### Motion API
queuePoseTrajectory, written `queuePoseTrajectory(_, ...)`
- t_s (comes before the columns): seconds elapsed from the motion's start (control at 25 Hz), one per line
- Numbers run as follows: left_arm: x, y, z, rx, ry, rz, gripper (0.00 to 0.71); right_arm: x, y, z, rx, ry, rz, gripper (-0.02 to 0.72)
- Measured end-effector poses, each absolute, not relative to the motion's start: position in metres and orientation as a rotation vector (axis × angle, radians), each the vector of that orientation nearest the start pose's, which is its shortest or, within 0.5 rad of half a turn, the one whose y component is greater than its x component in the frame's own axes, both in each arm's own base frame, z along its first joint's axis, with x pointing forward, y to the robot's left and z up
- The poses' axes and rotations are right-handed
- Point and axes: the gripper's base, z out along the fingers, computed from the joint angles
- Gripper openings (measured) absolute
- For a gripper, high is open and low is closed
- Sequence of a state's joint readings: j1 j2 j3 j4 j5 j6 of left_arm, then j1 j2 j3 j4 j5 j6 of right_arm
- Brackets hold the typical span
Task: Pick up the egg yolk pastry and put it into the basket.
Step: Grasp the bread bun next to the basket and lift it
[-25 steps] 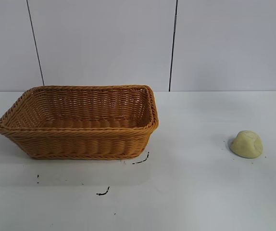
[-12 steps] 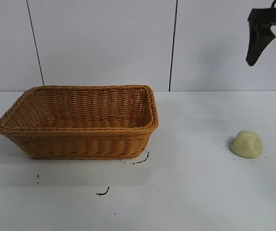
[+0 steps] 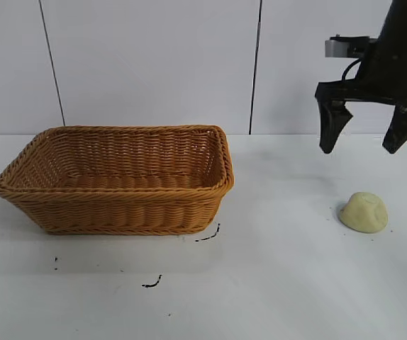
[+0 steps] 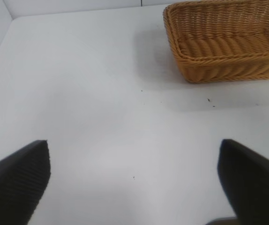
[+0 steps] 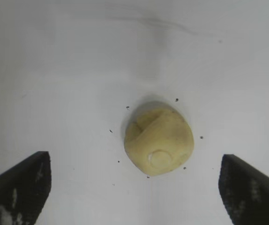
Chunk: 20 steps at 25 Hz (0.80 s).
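The basket sits at the left, well apart from the egg yolk pastry at the near right. Your right gripper hangs above it, jaws spread wide: centre over the dome, go straight down, and close gently.

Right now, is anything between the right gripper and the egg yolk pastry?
No. The open right gripper hangs above the egg yolk pastry with only air between, as the exterior view shows.
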<state>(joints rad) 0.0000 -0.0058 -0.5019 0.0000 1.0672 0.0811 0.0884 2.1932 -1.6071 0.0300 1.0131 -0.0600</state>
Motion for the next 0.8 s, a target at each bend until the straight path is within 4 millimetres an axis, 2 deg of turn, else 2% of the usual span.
queuePoseTrajectory(0.16, -0.006, 0.000, 0.277, 0.083, 2.042, 0.051, 0.697, 0.431, 0.039, 0.125, -0.215, 3.104, 0.020, 0.695)
queuePoseTrajectory(0.64, -0.006, 0.000, 0.277, 0.083, 2.042, 0.051, 0.697, 0.430, 0.038, 0.105, -0.172, 3.160, -0.008, 0.686)
queuePoseTrajectory(0.68, -0.006, 0.000, 0.277, 0.083, 2.042, 0.051, 0.697, 0.430, 0.038, 0.105, -0.170, 3.162, -0.011, 0.659)
queuePoseTrajectory(0.8, -0.006, 0.000, 0.277, 0.083, 2.042, 0.051, 0.697, 0.429, 0.037, 0.105, -0.165, 3.164, -0.020, 0.489)
